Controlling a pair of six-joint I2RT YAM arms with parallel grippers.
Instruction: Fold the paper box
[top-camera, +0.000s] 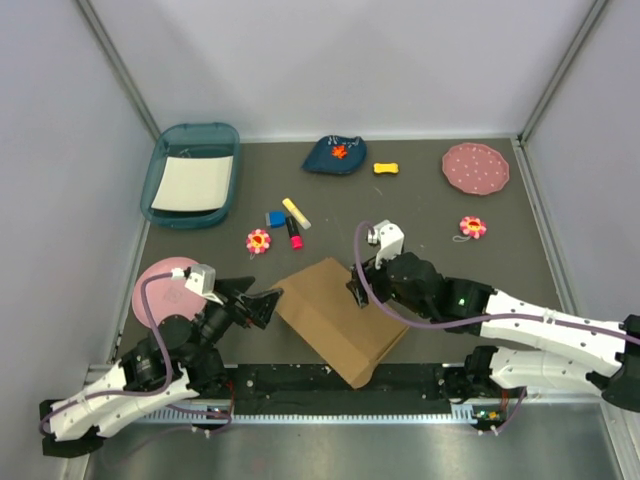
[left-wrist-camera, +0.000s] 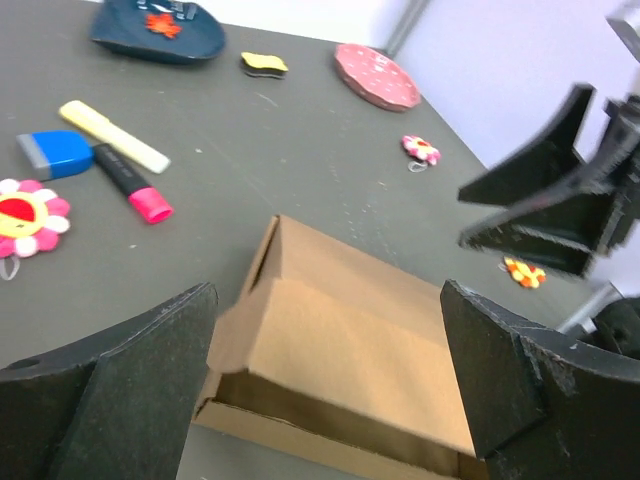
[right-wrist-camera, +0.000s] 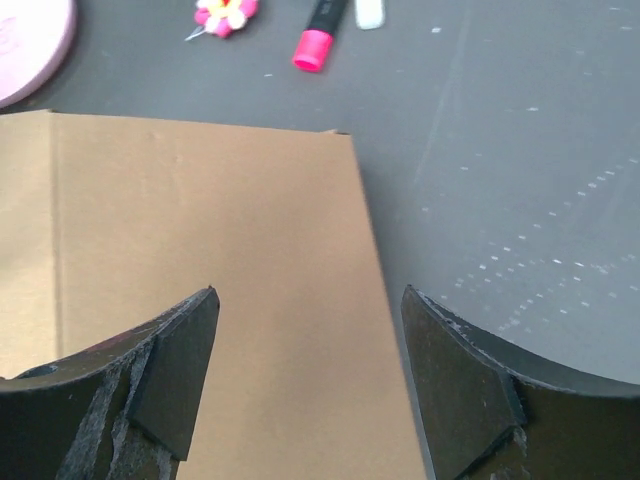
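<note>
The paper box (top-camera: 338, 318) is a flat brown cardboard box lying at an angle near the table's front edge. In the left wrist view the box (left-wrist-camera: 350, 350) has its lid lying low, with a dark gap along its near side. My left gripper (top-camera: 268, 305) stands wide open at the box's left corner, its jaws (left-wrist-camera: 326, 290) wide on either side of the box and holding nothing. My right gripper (top-camera: 358, 290) is open over the box's far edge. In the right wrist view the gripper (right-wrist-camera: 309, 292) has one finger over the cardboard (right-wrist-camera: 200, 250) and the other over the table.
A teal tray (top-camera: 190, 175) with a white sheet sits back left. A dark blue dish (top-camera: 335, 155), a yellow toy (top-camera: 386, 168) and a dotted pink plate (top-camera: 476, 168) lie at the back. Markers (top-camera: 291, 225), flower toys (top-camera: 259, 241) and a pink plate (top-camera: 165, 290) lie nearer.
</note>
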